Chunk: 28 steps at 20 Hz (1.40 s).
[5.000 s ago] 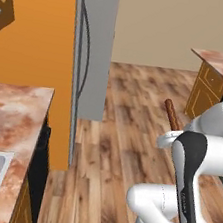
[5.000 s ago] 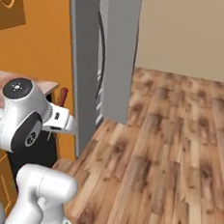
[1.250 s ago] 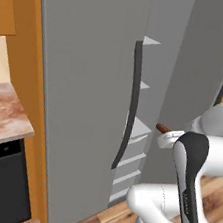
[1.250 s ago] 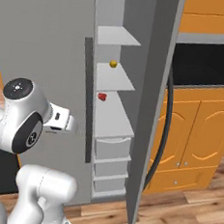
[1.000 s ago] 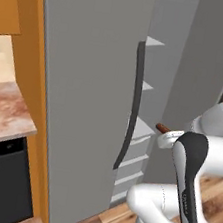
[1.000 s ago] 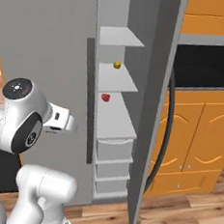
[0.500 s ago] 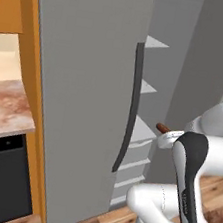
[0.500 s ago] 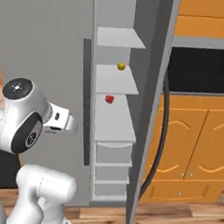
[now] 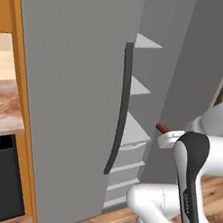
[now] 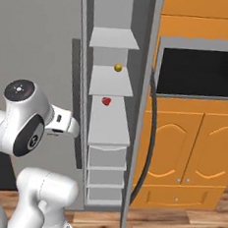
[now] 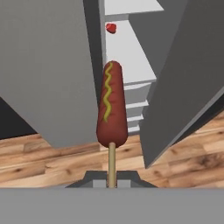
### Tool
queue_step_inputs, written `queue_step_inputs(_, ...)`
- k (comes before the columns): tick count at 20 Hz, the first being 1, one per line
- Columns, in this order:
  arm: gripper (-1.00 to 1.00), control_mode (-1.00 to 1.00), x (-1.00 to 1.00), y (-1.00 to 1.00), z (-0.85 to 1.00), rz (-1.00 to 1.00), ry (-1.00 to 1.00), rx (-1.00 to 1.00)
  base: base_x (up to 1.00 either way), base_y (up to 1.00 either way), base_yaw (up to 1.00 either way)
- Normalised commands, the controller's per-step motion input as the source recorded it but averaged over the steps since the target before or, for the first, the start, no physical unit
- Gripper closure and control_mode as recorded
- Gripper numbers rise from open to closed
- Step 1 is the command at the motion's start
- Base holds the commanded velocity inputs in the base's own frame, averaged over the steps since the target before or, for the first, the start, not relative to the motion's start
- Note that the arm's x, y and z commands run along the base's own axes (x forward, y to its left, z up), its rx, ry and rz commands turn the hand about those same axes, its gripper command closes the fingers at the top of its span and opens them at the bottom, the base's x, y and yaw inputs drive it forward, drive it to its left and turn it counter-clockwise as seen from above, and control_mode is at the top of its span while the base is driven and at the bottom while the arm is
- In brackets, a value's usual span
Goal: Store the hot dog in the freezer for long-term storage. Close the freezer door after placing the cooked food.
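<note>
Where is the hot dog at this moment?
The hot dog is held by its stick in the shut jaws, at the centre of the hand view, pointing at the open freezer shelves.

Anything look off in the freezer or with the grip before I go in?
Nothing stands out. The freezer door stands open, a yellow ball and a red lump sit on separate shelves, and the hot dog is held straight by its stick in the gripper.

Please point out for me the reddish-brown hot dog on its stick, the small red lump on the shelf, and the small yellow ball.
Reddish-brown hot dog on a stick (image 11: 111, 107): hand view, middle of the sausage.
Small red lump (image 10: 106, 101): right base view, its centre, on a white freezer shelf.
Small yellow ball (image 10: 118, 67): right base view, its centre, one shelf higher.
</note>
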Motion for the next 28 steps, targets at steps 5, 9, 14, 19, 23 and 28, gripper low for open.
queue_step_inputs(5,1.00,1.00,0.00,0.00,0.00,0.00,0.00,0.00,0.00,0.04,-0.04)
queue_step_inputs(9,1.00,1.00,0.00,0.00,0.00,0.00,0.00,0.00,0.00,0.00,-0.01)
queue_step_inputs(14,1.00,1.00,0.00,0.00,0.00,0.00,0.00,0.00,0.14,0.00,0.00)
queue_step_inputs(19,1.00,1.00,0.00,0.00,0.00,0.00,0.00,0.00,0.26,-0.01,0.00)
queue_step_inputs(23,1.00,1.00,0.00,0.00,0.00,0.00,0.00,0.00,0.27,-0.04,0.00)
queue_step_inputs(28,1.00,1.00,0.00,0.00,0.00,0.00,0.00,0.00,0.40,0.00,0.00)
